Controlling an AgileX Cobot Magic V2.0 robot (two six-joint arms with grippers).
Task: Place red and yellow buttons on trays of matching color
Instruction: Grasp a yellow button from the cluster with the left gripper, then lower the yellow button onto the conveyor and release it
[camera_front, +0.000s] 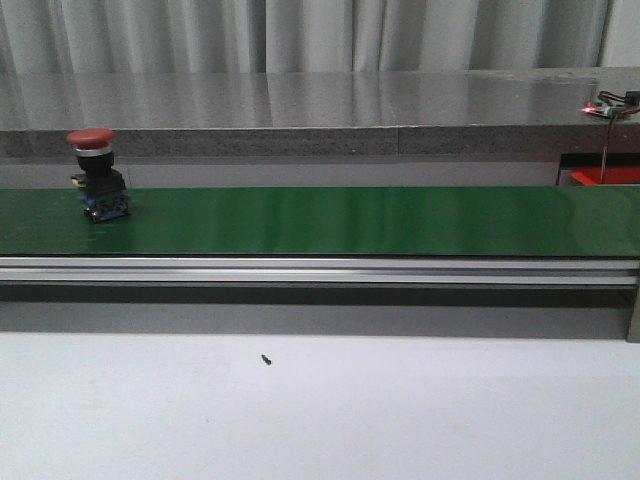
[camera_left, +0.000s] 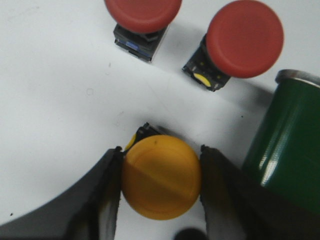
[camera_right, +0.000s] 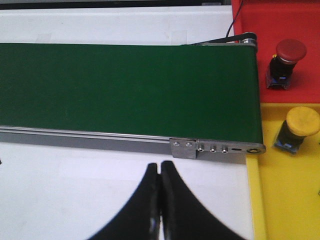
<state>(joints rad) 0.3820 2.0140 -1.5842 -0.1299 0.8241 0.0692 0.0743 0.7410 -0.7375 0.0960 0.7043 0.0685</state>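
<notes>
Between the left hand (camera_left: 161, 187) fingers sits one gripped yellow button (camera_left: 161, 177), two red buttons (camera_left: 244, 39) nearby; right hand (camera_right: 160, 200) closed, empty.

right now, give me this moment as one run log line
left tool: shut on yellow button | right tool: shut, holding nothing | belt: one red button | trays: one red, one yellow placed

The conveyor belt (camera_front: 330, 220) looks smooth with a slight sheen, edged by a brushed metal rail (camera_front: 300, 270). The yellow button (camera_left: 161, 177) cap is matt plastic; the table (camera_front: 320, 420) is matt white.
</notes>
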